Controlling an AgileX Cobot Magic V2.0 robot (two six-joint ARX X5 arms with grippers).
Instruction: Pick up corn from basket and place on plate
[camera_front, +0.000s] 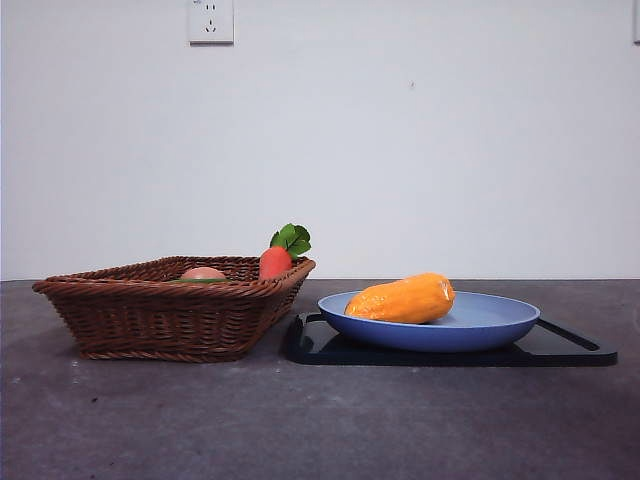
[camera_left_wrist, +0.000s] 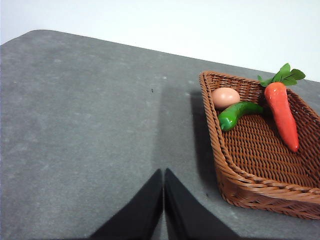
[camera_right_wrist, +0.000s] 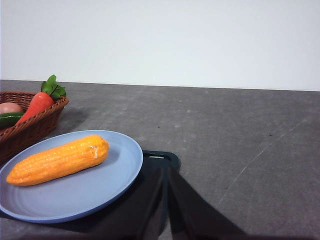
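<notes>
The orange-yellow corn (camera_front: 402, 299) (camera_right_wrist: 59, 159) lies on its side on the light-blue plate (camera_front: 500, 322) (camera_right_wrist: 85, 197). Left of the plate stands the brown wicker basket (camera_front: 150, 318) (camera_left_wrist: 260, 187). My left gripper (camera_left_wrist: 164, 186) is shut with nothing in it, over bare table beside the basket. My right gripper (camera_right_wrist: 166, 196) is shut and empty, hanging back beside the plate's edge, apart from the corn. Neither gripper shows in the front view.
The basket holds a red-orange carrot with green leaves (camera_left_wrist: 283, 113) (camera_front: 277, 258), a green pepper (camera_left_wrist: 235, 113) and a pinkish-tan egg-like piece (camera_left_wrist: 225, 97) (camera_front: 203, 273). A flat black tray (camera_front: 570, 349) (camera_right_wrist: 161, 157) lies under the plate. A grey table (camera_front: 320, 420) reaches to a white wall.
</notes>
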